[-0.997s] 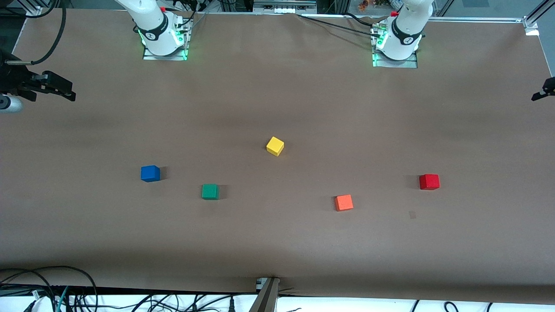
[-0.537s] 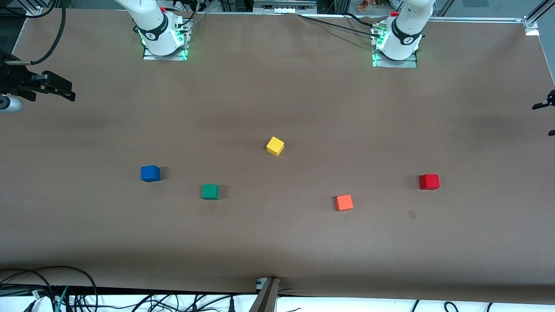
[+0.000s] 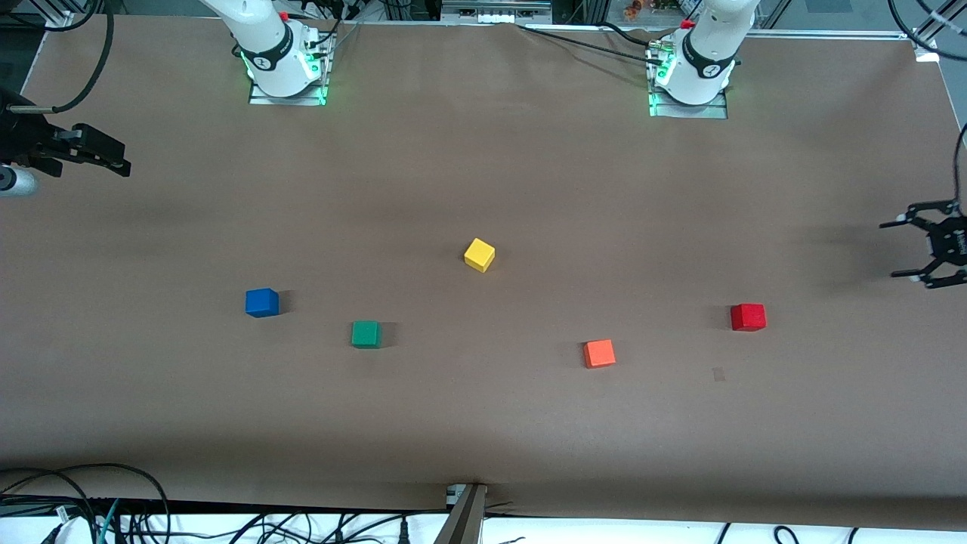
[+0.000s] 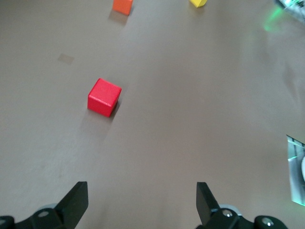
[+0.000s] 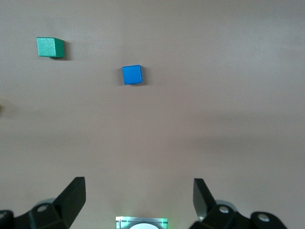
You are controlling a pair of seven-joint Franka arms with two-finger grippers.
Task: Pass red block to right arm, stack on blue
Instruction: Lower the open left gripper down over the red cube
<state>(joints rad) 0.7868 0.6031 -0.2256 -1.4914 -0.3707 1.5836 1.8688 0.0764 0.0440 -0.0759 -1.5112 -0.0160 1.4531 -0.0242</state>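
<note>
Both grippers, left gripper [image 3: 906,248] at table's [image 3: 483,423] edge, right gripper [image 3: 106,155] waiting, gaped empty; neither over red block [image 3: 748,316].

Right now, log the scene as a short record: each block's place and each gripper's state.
red block: on the table, toward the left arm's end, untouched
blue block: toward the right arm's end, nothing on it
green block: beside blue, slightly nearer the front camera
yellow block: mid-table, farthest from the front camera
orange block: nearest the front camera, between green and red
left gripper: open, empty, over the table's left-arm end, apart from red
right gripper: open, empty, waiting at the right-arm end
handover: not begun
</note>
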